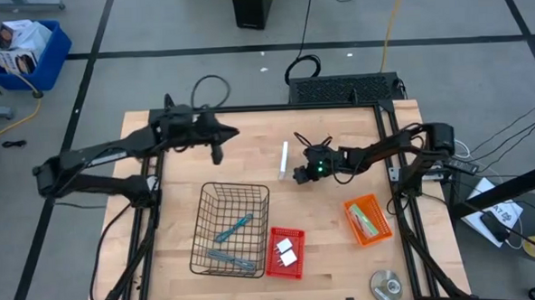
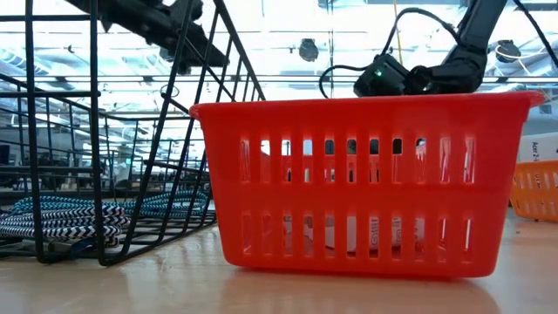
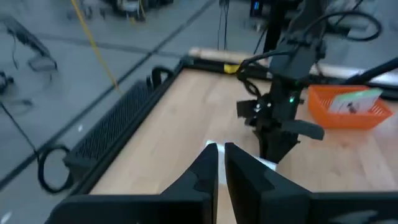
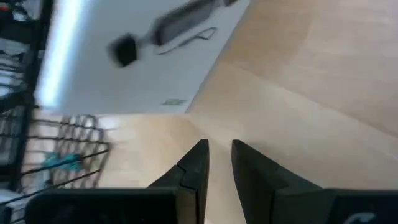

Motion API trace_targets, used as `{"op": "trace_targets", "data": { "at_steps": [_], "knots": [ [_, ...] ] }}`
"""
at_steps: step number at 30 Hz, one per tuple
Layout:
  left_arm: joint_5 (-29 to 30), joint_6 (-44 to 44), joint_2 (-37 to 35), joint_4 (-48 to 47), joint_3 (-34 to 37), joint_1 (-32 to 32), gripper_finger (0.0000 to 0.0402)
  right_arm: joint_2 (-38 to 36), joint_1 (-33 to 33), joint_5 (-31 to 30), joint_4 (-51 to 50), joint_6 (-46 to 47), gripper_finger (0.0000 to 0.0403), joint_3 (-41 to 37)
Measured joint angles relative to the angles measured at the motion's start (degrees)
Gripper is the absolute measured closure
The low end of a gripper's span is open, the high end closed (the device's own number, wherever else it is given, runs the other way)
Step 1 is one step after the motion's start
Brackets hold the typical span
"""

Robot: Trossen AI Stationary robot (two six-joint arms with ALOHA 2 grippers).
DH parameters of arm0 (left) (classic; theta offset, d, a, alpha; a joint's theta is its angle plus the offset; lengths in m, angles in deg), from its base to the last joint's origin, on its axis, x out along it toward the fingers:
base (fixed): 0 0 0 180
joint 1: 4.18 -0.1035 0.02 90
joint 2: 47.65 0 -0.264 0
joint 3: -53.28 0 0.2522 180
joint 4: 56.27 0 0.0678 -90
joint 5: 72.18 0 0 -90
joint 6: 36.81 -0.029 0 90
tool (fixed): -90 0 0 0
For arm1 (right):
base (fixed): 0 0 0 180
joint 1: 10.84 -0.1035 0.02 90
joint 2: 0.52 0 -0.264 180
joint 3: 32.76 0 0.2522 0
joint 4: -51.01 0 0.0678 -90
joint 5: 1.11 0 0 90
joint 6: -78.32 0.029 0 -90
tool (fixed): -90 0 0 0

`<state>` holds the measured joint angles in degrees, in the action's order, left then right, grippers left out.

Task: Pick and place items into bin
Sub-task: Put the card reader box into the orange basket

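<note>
Pale wood forms the surface [image 1: 326, 238], framed in black with grey floor around it. Near its front stands a black wire basket [image 1: 230, 228] with two bundled teal and grey cords lying inside. Just beside it, a red bin [image 1: 285, 252] holds two small white blocks [image 1: 286, 250], and farther right an orange bin [image 1: 367, 220] holds white cards with green print [image 1: 369, 220]. A silver disc [image 1: 385, 284] lies at the front right corner. The right tool [image 1: 301, 175], fingers narrow and empty, hovers at mid-surface just beside a small white item [image 1: 284, 160], behind the red bin. The left tool [image 1: 217, 156], nearly closed and empty, hangs behind the basket, apart from the cords.
</note>
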<state>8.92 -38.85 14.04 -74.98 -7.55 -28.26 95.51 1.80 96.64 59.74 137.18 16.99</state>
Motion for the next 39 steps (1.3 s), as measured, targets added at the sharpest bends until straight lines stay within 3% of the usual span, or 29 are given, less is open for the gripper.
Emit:
{"op": "trace_targets", "data": {
  "at_steps": [9,13,18,21,24,27,30,33,39],
  "knots": [
    [0.5,1.4,-10.1,5.1,8.7,0.0,0.0371,-13.2,0.0,-1.8,-3.2,-1.9,0.0396,0.0],
    [0.6,1.5,-11.6,5.0,10.6,0.0,0.0371,-19.4,0.0,-4.7,-2.6,-3.6,0.0396,0.0],
    [1.4,1.5,-11.6,3.6,11.6,0.0,0.0371,-22.9,0.0,-4.8,10.9,-11.0,0.0384,0.1],
    [-4.5,0.2,-12.8,5.0,13.2,-0.1,0.0371,-23.2,-0.4,-5.0,17.6,-14.2,0.0381,0.1],
    [-12.2,1.5,-15.4,12.6,16.7,-0.5,0.0371,-22.5,-0.5,-4.9,22.3,-14.8,0.0384,0.1],
    [-13.2,3.0,-19.2,17.7,21.6,-1.1,0.0371,-21.4,-1.1,-4.3,24.8,-17.0,0.0388,0.1],
    [-12.0,3.8,-22.3,18.7,25.1,-1.6,0.0371,-21.0,-1.5,-3.1,20.3,-17.0,0.0386,0.8],
    [-12.1,3.8,-24.4,18.4,27.6,-2.1,0.0371,-21.0,-2.0,-5.8,10.7,-14.9,0.0366,2.9],
    [-12.7,4.1,-26.3,18.1,29.2,-2.2,0.0371,-20.9,-2.3,-11.7,-12.7,-12.0,0.0268,11.1]
  ]
}}
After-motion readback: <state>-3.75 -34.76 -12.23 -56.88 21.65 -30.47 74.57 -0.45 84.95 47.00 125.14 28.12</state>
